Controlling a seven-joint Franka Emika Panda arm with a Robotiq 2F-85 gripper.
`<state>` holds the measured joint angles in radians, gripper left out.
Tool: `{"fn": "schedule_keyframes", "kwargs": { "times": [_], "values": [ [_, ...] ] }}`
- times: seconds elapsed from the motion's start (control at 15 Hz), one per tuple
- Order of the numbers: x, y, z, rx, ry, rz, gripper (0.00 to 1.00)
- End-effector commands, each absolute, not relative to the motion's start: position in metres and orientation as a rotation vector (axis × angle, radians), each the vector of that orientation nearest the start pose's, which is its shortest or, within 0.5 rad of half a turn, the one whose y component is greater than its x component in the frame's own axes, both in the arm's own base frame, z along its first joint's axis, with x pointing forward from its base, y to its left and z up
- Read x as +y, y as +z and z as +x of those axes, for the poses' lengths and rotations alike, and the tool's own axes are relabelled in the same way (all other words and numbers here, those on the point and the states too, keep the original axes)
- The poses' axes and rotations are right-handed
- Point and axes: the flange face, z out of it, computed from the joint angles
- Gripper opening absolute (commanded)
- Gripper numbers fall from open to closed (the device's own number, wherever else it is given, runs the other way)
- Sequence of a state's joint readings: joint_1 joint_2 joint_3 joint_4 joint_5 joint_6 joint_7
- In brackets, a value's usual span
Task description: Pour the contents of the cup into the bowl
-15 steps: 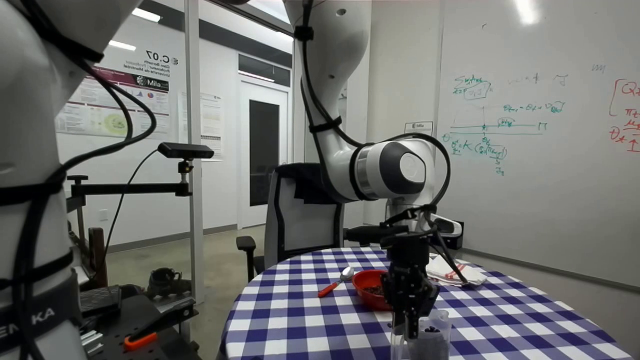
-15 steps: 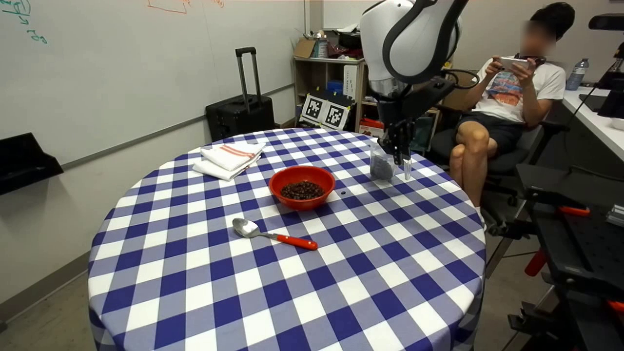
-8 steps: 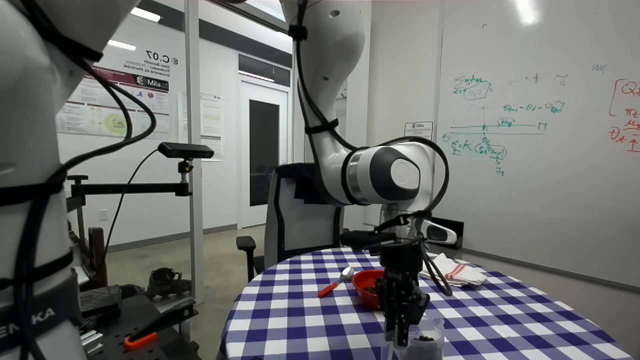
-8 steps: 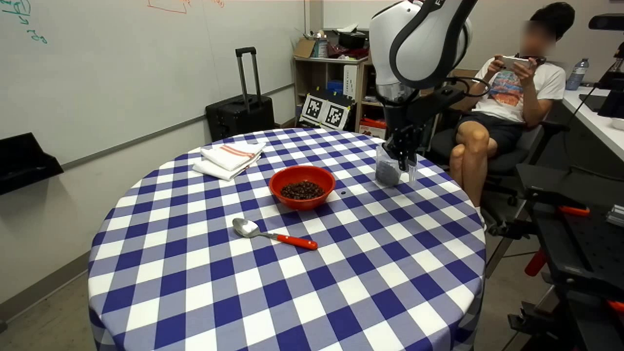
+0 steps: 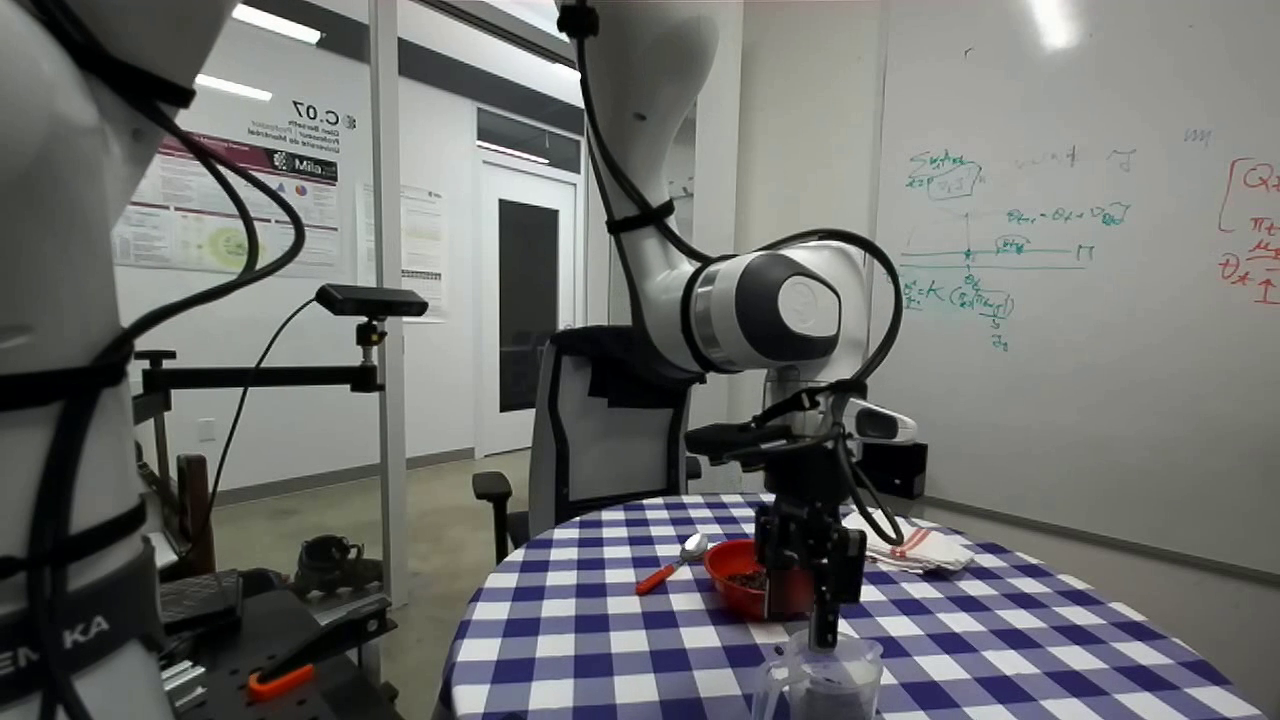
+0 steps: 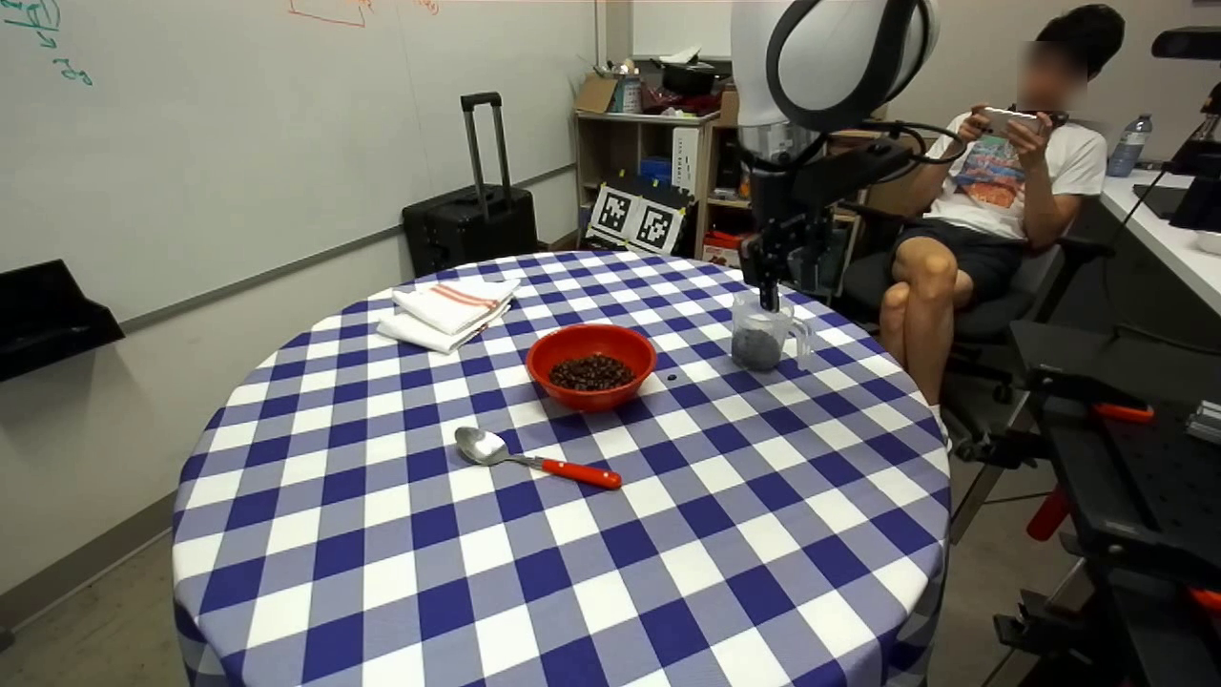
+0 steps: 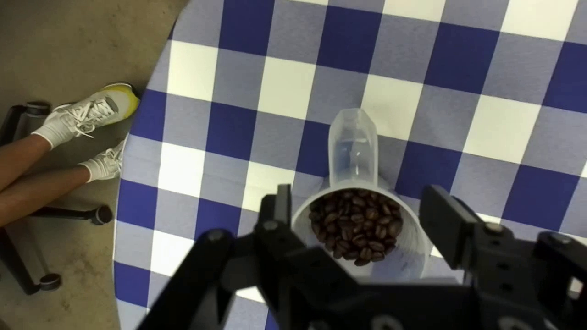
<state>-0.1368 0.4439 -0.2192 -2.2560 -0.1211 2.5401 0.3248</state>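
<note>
"Where do you have your arm (image 5: 650,150)?"

"In both exterior views it reaches down from above the cup (image 5: 850,685), and my wrist (image 5: 780,310) sits bent over it. My end effector (image 7: 357,211) is at the cup's top, pointing down."

"And your fingers (image 7: 279,208)?"

"Parted wide, one to either side of the cup's rim in the wrist view."

"Are they touching it?"

"I can't tell; in an exterior view, one dark fingertip (image 5: 824,630) covers part of the cup's rim."
</note>
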Motion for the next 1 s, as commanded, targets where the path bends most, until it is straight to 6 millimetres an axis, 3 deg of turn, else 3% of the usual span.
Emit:
{"fn": "schedule_keyframes", "kwargs": {
  "times": [0.0, 0.27, 0.67, 0.73, 0.93],
  "values": [
    [-0.177, 0.175, 0.476, 0.882, 0.215, -3.13, 1.0],
    [-0.15, 0.204, 0.464, 0.691, 0.138, -3.125, 1.0],
    [-0.097, 0.269, 0.44, 0.249, -0.016, -3.102, 1.0],
    [-0.109, 0.246, 0.46, 0.373, 0.049, -3.12, 1.0],
    [-0.098, 0.267, 0.447, 0.278, -0.004, -3.116, 1.0]
  ]
}}
